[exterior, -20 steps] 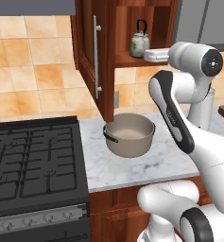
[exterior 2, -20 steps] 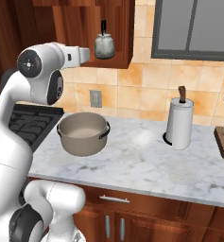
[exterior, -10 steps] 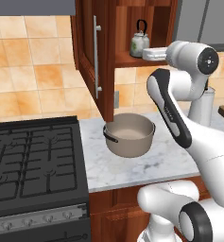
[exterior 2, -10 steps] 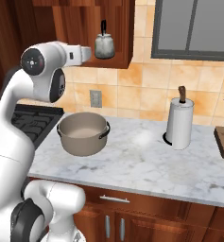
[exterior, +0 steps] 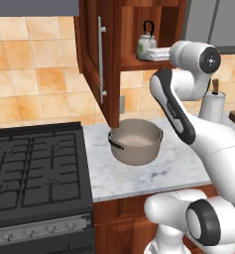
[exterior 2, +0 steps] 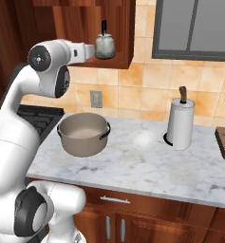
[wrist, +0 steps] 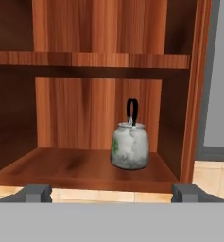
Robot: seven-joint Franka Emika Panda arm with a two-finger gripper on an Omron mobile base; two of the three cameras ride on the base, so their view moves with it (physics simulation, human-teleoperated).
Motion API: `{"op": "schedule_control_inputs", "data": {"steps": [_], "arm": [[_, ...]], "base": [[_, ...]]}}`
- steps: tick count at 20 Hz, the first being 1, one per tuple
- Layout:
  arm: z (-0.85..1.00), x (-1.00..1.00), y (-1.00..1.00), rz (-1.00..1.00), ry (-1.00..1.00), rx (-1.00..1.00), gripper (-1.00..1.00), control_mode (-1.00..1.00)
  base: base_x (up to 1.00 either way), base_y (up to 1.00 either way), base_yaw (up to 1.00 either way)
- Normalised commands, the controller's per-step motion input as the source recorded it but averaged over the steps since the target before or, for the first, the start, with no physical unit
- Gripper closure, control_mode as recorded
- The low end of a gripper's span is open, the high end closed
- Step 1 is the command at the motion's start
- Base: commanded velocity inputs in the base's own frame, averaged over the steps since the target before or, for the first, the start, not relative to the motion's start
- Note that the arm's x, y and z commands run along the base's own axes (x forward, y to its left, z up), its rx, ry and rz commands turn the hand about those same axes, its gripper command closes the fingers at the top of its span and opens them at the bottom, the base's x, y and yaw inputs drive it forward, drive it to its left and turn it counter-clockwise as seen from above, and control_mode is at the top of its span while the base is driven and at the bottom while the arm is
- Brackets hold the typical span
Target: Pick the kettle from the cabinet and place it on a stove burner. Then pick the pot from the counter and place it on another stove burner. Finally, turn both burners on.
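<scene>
Two jobs of carrying lie ahead and neither has begun, judging by how things sit around the cabinet (exterior: 96, 64), which serves as the landmark for everything else. Its door stands swung open, the long silver handle facing the room. Below the cabinet and off to the door side is the black stove (exterior: 37, 173), with all its grates bare. Directly beneath the cabinet runs the marble counter (exterior 2: 147, 166), and on it, almost under the cabinet's open front, rests the wide grey pot (exterior: 135, 141), upright and empty. Further along the counter, well away from the cabinet on the side opposite the stove, stands a paper-towel roll (exterior 2: 180, 124). Inside the cabinet, on its lower shelf, sits the small kettle (wrist: 129, 145), upright, toward the side wall away from the door, its thin black handle arching straight up. The gripper (wrist: 111, 193) is level with that shelf just outside the cabinet's open front, its fingers spread as wide as they go and holding nothing. The kettle lies straight ahead of it and slightly off centre, deeper into the cabinet, apart from the fingertips. The handle's arch appears edge-on from the hand, so a straight push forward should bring the fingers to either side of the kettle's body.
</scene>
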Motion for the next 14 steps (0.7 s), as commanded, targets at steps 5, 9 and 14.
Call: {"op": "schedule_control_inputs", "data": {"steps": [5, 9, 14], "arm": [[0.0, 0.29, 0.0, 0.0, 0.0, 0.0, -1.0, -1.0], [0.0, 0.37, -0.02, 0.0, 0.0, 0.0, -1.0, -1.0], [0.0, 0.5, -0.1, 0.0, 0.0, 0.0, -1.0, -1.0]], "base": [[0.0, 0.0, 0.0], [0.0, 0.0, 0.0], [0.0, 0.0, 0.0]]}}
